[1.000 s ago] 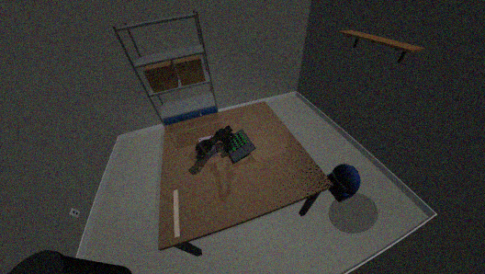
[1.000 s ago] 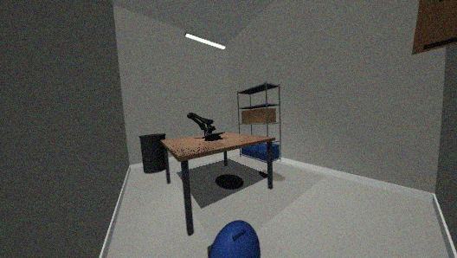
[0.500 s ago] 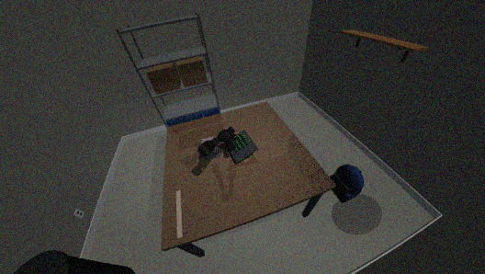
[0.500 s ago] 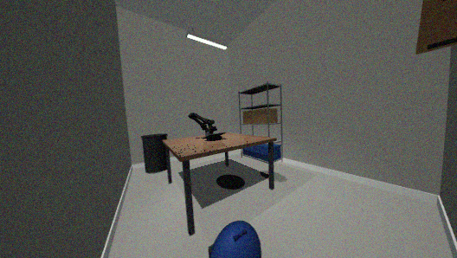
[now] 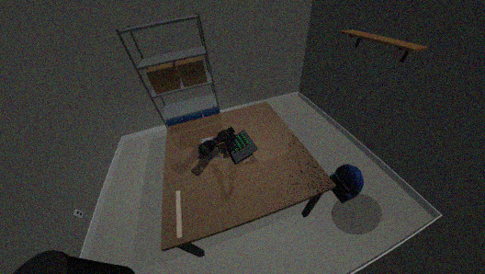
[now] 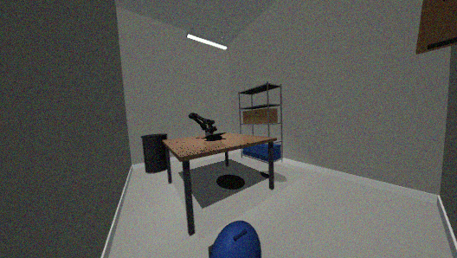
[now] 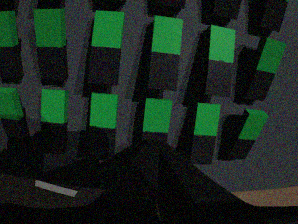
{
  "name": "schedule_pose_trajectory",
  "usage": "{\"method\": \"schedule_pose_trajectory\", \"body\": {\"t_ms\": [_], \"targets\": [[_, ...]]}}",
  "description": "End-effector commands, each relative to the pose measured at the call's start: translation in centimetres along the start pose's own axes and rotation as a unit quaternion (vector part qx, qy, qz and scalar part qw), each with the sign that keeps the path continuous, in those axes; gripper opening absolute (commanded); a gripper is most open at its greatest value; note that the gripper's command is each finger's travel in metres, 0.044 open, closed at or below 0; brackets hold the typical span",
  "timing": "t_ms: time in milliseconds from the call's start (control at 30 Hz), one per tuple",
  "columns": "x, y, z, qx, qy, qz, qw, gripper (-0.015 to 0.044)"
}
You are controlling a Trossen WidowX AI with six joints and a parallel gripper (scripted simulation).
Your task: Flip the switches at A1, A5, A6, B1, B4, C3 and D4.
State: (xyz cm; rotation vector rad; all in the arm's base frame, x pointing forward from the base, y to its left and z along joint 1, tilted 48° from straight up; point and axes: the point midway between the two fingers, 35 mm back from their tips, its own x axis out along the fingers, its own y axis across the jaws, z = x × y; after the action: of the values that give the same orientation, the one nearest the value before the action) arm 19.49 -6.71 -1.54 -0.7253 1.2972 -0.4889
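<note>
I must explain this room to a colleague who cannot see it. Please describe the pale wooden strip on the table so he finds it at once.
Start from the brown table in the middle of the room, seen from above. Go to the edge away from the metal shelf and the switch panel. The pale strip lies flat there, alone, long and thin, much lighter than the table top.
</note>
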Motion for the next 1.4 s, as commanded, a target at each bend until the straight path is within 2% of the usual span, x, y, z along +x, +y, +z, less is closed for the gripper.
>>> {"method": "schedule_pose_trajectory", "body": {"t_ms": [0, 333, 533, 600, 767, 967, 1367], "targets": [[0.1, 0.0, -0.1, -0.003, 0.001, 0.0, 1.0, 0.0], [0.0, 0.0, 0.1, 0.0, 0.0, 0.0, 1.0, 0.0], [-5.5, 0.3, 0.3, -0.003, 0.013, 0.004, 1.0, 0.0], [-6.3, 0.1, 0.2, -0.003, 0.015, 0.001, 1.0, 0.0], [-6.4, 0.2, 0.9, -0.003, 0.015, 0.001, 1.0, 0.0], [-6.8, 1.5, 7.0, -0.002, 0.013, 0.002, 1.0, 0.0], [-6.8, 1.5, 7.2, -0.002, 0.013, 0.002, 1.0, 0.0]]}}
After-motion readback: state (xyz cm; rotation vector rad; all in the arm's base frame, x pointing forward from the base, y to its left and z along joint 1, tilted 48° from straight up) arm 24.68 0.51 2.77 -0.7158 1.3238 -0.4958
